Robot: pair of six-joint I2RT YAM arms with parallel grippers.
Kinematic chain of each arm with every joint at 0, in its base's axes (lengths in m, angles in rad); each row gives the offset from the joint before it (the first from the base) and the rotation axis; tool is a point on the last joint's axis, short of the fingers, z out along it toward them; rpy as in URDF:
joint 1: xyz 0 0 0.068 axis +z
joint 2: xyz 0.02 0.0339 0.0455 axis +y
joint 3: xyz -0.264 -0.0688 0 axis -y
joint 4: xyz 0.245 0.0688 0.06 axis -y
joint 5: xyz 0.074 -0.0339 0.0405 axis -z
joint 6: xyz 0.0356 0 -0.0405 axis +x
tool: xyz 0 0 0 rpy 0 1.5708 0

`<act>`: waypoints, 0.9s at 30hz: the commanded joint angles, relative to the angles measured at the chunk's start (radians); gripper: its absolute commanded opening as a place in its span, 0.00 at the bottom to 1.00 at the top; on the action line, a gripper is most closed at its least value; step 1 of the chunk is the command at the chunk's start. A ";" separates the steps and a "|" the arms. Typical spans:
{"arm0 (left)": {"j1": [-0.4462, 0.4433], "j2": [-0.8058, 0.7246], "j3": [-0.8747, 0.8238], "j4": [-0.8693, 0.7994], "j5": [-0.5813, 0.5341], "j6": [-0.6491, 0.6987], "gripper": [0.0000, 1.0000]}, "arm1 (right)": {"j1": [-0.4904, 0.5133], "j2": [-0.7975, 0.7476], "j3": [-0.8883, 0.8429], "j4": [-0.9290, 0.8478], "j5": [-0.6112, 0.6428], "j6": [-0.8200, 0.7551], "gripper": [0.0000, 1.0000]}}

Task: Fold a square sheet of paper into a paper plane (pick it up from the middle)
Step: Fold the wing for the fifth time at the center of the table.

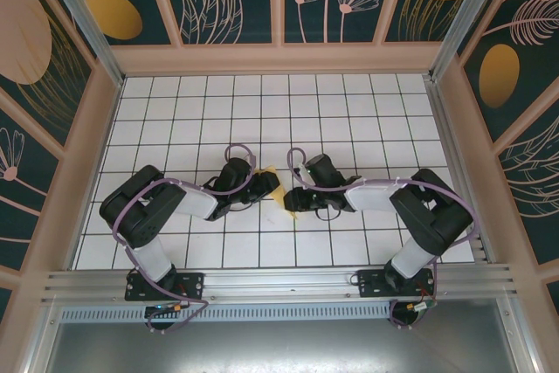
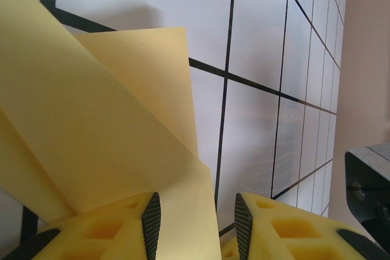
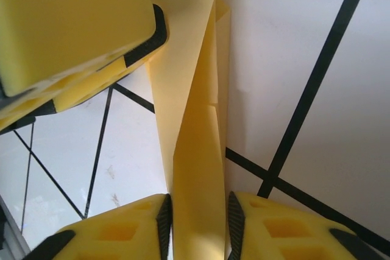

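Mid-desk, toward its front edge, left tool and right tool meet tip to tip over the sheet of paper. Left: jaws part open, paper loose betw. them, prob. just steadying. Right: jaws part open around a raised fold, likely to set the crease.

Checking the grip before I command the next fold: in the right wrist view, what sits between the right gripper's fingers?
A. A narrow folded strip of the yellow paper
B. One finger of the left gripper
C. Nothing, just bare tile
A: the right wrist view shows a narrow folded strip of the yellow paper running down between the fingers of the right gripper, reaching both pads.
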 commanded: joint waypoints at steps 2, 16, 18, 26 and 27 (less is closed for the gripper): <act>0.000 0.059 0.008 -0.086 -0.030 0.034 0.40 | 0.026 0.029 0.011 -0.045 0.042 -0.015 0.29; 0.001 0.062 0.011 -0.097 -0.030 0.036 0.39 | 0.070 0.057 0.008 -0.076 0.103 0.013 0.20; 0.000 0.065 0.013 -0.104 -0.033 0.036 0.39 | 0.073 0.046 0.009 -0.082 0.111 0.021 0.22; 0.000 0.073 0.017 -0.128 -0.035 0.041 0.38 | 0.053 -0.079 0.038 -0.133 0.115 0.056 0.26; -0.001 0.076 0.019 -0.133 -0.034 0.043 0.38 | 0.042 -0.111 0.040 -0.131 0.108 0.066 0.28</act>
